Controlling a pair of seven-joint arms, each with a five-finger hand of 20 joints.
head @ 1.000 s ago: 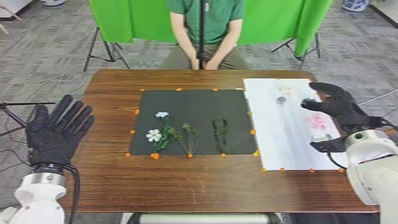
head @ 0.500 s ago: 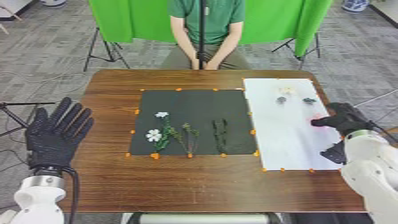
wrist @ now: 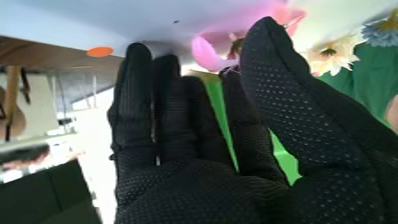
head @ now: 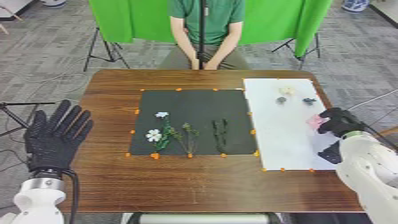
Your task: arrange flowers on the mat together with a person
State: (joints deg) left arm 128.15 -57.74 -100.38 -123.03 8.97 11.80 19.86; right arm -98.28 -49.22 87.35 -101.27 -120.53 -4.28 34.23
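In the head view my right hand [head: 339,123] is at the right edge of the white mat [head: 286,135], its fingertips beside a pink flower [head: 315,121]. In the right wrist view my right hand [wrist: 187,185] has its fingers extended, and the pink flower [wrist: 206,54] is by the thumb and fingertips, not gripped. My left hand [head: 58,136] is held up and open left of the table. On the dark mat [head: 182,107] are white flowers [head: 154,135], a thin green sprig [head: 188,135] and dark green stems [head: 221,135].
A cream flower [head: 287,91] and two small blue-grey flowers [head: 282,100] lie at the far part of the white mat. Orange tape dots [head: 155,156] mark the mats' edges. The brown table [head: 178,187] extends nearer. A person sits across, hands together.
My right hand has come down and closer from the far right part of the white mat to beside the pink flower. My left hand is unmoved.
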